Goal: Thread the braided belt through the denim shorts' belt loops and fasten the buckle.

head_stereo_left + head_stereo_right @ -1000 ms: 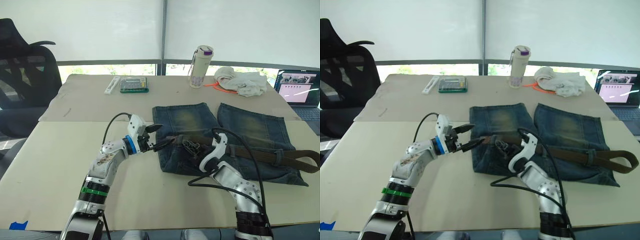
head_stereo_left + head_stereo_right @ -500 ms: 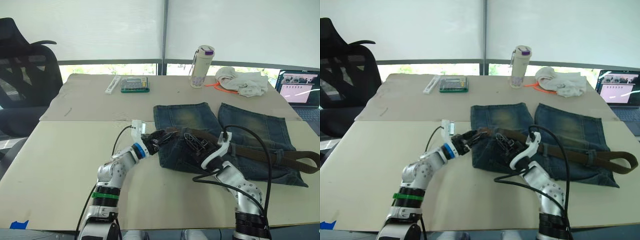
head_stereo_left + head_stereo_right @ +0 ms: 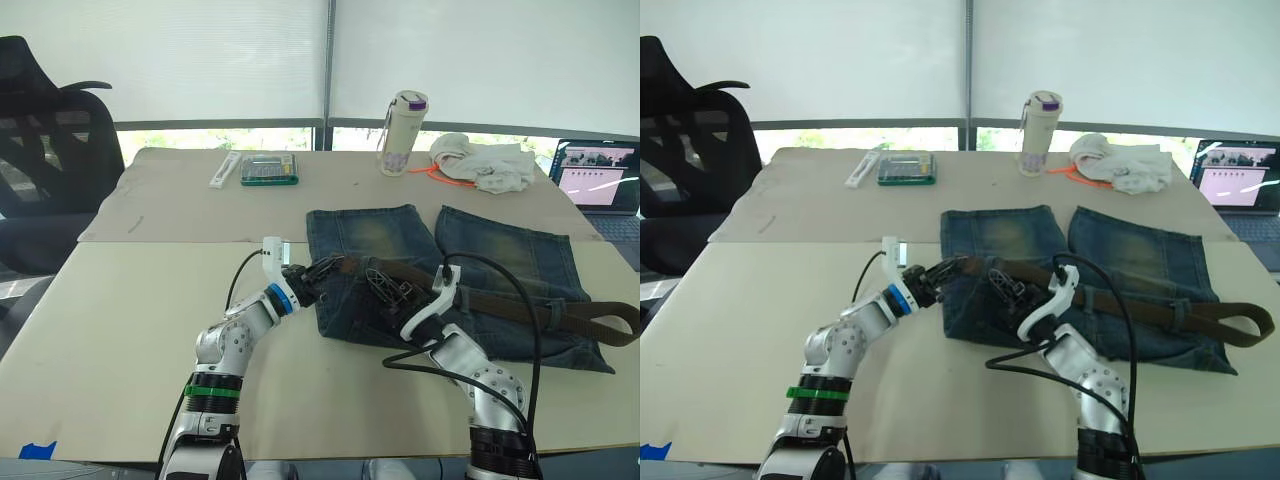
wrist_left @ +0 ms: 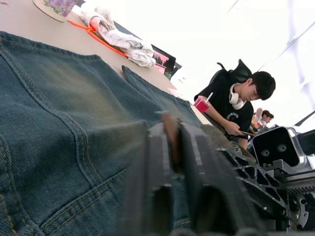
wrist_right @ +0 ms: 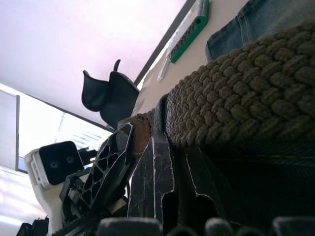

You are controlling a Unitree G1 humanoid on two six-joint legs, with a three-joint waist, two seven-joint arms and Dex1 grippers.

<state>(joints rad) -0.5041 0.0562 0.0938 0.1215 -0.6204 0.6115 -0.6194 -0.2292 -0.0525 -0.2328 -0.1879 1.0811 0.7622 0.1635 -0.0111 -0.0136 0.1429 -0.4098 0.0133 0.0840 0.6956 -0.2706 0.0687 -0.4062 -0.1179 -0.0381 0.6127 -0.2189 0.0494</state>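
One braided belt (image 3: 520, 306), dark brown, woven

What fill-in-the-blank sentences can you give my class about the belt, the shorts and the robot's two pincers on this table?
1. The braided belt lies across the waistband of the denim ____.
2. The left pincer is shut on the belt's ____ end.
3. The belt's far end forms a loop past the shorts' ____ edge.
4. The right pincer sits at the shorts' ____.

Missing words: shorts; left; right; waistband
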